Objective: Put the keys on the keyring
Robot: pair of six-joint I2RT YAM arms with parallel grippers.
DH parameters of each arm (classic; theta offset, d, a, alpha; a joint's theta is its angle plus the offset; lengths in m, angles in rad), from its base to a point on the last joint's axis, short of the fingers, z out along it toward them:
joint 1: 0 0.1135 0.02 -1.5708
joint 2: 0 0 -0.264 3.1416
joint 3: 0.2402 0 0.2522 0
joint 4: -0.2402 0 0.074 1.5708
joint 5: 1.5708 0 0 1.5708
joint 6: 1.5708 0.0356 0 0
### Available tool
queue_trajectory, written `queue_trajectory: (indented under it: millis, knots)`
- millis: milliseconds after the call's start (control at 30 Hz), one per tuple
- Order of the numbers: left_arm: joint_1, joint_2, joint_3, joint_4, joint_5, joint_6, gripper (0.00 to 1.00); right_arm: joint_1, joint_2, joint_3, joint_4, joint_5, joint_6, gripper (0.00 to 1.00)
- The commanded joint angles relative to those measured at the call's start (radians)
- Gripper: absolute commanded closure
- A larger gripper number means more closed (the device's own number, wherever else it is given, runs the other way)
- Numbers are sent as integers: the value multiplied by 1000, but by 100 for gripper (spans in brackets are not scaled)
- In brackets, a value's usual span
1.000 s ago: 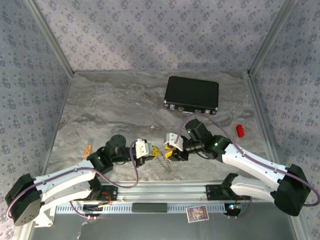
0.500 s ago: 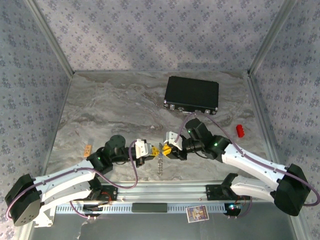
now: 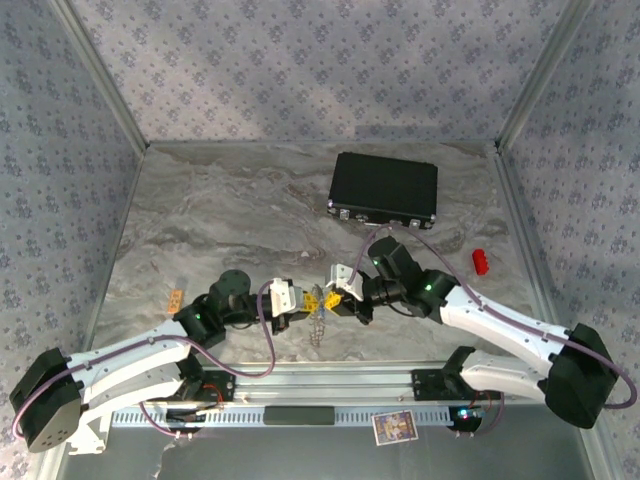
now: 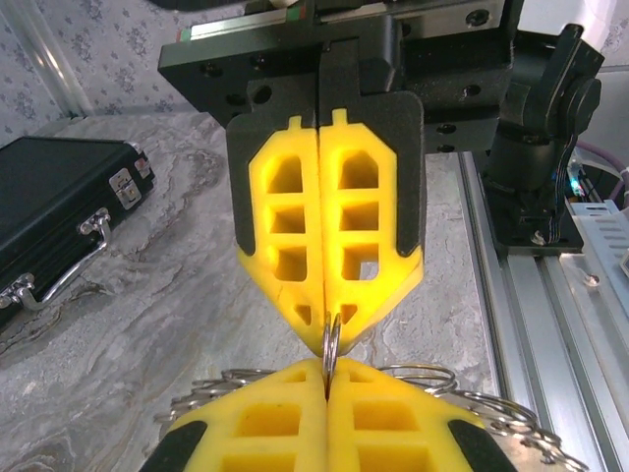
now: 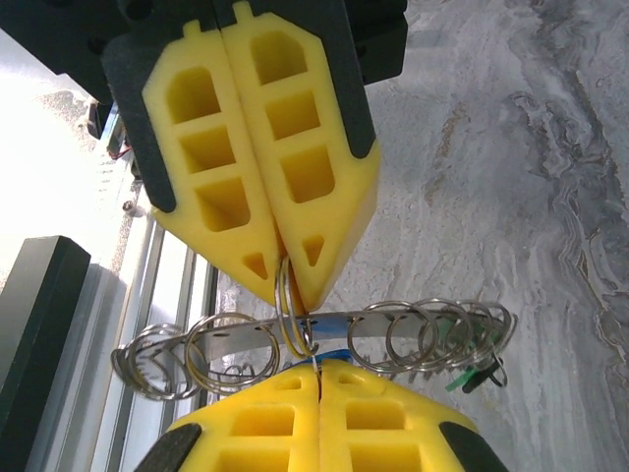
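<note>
Pinching one keyring loop, left claw and right claw meet, both closed; green key seems attached, other unclear

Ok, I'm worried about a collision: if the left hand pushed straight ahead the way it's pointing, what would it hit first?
The right hand. It faces the left hand tip to tip, almost touching, both shut, with only a small split ring between them. Any advance would likely press the tips together.
</note>
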Motion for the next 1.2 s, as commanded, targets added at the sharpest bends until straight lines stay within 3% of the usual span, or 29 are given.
queue_trajectory:
  millis: [0, 233, 533, 1167]
  knots:
    - [-3, -11, 8, 80, 59, -13, 100, 0, 43, 42, 5, -22, -18, 94]
    - [-1, -10, 8, 72, 63, -13, 100, 1, 57, 54, -1, -26, -28, 81]
    - [-2, -9, 2, 74, 50, -9, 100, -5, -42, -3, -13, -3, -17, 64]
    - [-2, -21, -5, 106, 8, -6, 100, 39, 6, -97, 170, -5, 100, 61]
